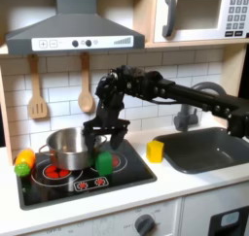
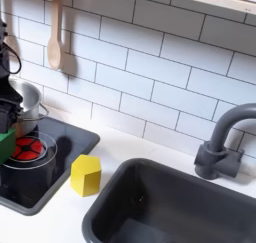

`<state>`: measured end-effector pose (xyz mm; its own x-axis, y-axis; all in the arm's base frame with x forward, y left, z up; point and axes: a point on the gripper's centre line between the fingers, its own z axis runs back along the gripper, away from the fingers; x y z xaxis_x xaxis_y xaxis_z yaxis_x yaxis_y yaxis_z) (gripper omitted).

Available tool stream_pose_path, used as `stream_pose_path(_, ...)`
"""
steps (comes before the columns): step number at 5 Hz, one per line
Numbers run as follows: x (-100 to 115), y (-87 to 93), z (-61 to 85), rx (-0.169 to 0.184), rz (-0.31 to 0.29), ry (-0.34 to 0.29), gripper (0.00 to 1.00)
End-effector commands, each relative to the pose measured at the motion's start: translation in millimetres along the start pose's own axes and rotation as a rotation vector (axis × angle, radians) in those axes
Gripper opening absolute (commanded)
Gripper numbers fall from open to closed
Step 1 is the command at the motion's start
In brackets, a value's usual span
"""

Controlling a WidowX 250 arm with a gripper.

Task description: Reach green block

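The small matte bright-green cube point(image 1: 104, 163) sits on the black toy cooktop point(image 1: 122, 179), on the red burner ring at the right of the first exterior view, set back from the cooktop's near edge. It stands flat and square, so it offers no long axis to line up with; either pair of faces would serve.

The black gripper point(image 1: 105, 136) hangs almost straight above the cube in the first exterior view, pointing down, with its left fingertip already at about the level of the cube's top. Its two fingers stand apart, spread somewhat wider than the cube, with nothing between them. The relation that matters is therefore vertical: the block lies directly below the claw, perhaps slightly nearer the camera, and the coming move looks like a plain descent with little sideways correction.

Just to the first exterior view's left of the cube stands the round steel pot point(image 1: 68, 148) on the other burner, its wall near the block; a lowering finger on that side has little room, which is the likeliest place for a bump. At the cooktop's far left corner rests a rounded green-and-orange toy vegetable point(image 1: 22, 163), well apart from the work. A small yellow cube point(image 1: 155, 150) sits on the white counter to the first exterior view's right, between the cooktop and the dark sink point(image 1: 199, 154); in the second exterior view this yellow cube point(image 2: 85, 174) appears near the sink's rim, and a sliver of green at that picture's left edge may be the block, though too little shows to be sure.
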<state>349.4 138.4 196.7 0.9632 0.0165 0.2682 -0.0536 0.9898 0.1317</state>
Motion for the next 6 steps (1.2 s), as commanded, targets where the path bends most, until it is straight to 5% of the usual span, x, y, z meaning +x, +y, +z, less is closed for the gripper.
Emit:
stream_pose_path(1, -4, -4.1, -6.6, -0.001, -0.007, 0.017, 1.0)
stream_pose_path(6, -3, -9.9, -28.8, -0.022, -0.024, 0.044, 1.0)
